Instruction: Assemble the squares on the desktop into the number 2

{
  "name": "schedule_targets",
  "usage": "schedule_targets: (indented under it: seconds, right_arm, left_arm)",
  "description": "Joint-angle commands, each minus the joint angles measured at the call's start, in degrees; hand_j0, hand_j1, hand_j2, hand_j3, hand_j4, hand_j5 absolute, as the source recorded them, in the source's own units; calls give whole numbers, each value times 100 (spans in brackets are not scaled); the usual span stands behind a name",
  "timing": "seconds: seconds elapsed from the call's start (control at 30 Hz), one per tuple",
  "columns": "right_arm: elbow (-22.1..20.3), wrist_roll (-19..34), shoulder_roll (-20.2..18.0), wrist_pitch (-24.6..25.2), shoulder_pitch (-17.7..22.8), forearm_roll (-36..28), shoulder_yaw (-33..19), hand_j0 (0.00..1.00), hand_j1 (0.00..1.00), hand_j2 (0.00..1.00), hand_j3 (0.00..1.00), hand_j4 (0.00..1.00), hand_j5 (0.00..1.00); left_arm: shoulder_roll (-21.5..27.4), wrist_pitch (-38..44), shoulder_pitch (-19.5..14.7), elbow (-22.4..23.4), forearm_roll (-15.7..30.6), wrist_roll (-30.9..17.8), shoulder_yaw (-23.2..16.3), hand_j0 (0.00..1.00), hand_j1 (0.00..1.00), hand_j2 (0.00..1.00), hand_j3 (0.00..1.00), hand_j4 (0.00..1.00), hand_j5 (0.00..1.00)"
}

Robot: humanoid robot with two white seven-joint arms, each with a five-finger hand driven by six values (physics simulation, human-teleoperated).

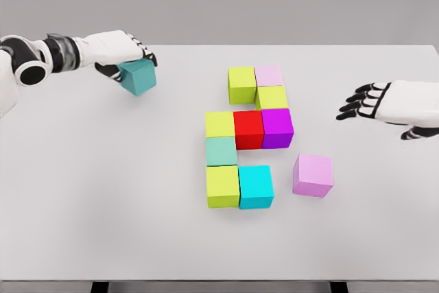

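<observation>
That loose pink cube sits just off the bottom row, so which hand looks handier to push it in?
The right hand, probably. It hovers open on the same side as the loose pink cube, while the left hand is far across the table, already holding a teal cube.

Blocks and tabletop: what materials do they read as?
Blocks, e.g. the red block: look like matte plastic or painted wood, flat even colour, no grain, no sharp highlights. Cannot tell which. Table: smooth pale grey, matte, likely laminate; only soft shadows, no reflections. It is a render, so both are guesses.

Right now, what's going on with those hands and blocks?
Left hand gripping teal block, far left. Right hand open, empty. Block figure unfinished; pink block loose beside it. Nothing in the way.
</observation>
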Motion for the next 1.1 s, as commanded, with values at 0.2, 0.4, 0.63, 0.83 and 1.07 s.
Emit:
schedule_targets:
  seconds: [0.2,0.4,0.63,0.83,1.07]
  right_arm:
    - [530,12,-183,9,-1547,38,2210,92,92,92,92,92,92]
    - [521,-5,300,9,-1583,504,2658,71,71,71,71,71,71]
    - [521,12,441,9,-1574,530,2667,64,64,64,64,64,64]
    - [521,12,511,9,-1530,680,2667,60,60,60,60,60,60]
    - [547,12,634,9,-1416,759,2667,60,60,60,60,60,60]
  left_arm:
    - [-329,8,-79,100,27,2,61,70,70,70,70,70,70]
    - [-531,8,-97,205,18,-7,70,72,72,72,72,72,72]
    - [-672,8,-123,214,18,-7,70,73,73,73,73,73,73]
    - [-760,8,-123,249,0,-16,70,81,81,81,81,81,81]
    - [-839,8,-97,302,9,-7,44,100,100,100,100,100,100]
